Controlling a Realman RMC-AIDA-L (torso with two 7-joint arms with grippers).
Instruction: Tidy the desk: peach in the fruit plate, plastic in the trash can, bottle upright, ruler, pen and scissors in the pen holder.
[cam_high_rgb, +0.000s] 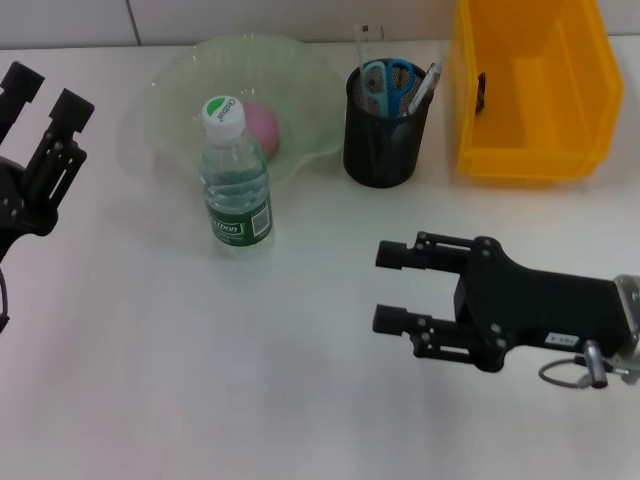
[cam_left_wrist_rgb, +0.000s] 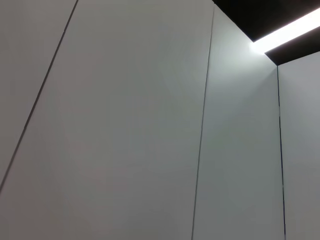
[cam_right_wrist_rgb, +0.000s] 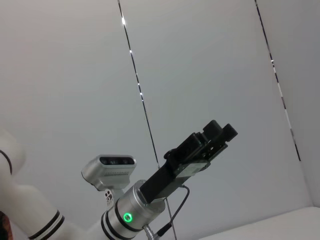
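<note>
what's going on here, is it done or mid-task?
Looks near done. Neither arm holds anything: the right gripper is open above bare desk in front of the holder, and the left gripper is open at the desk's left edge. The bottle stands upright, the peach is in the plate, and the scissors and a pen sit in the holder. The yellow bin holds one small dark item.

peach (cam_high_rgb: 264, 127) half behind bottle (cam_high_rgb: 236, 180)
</note>
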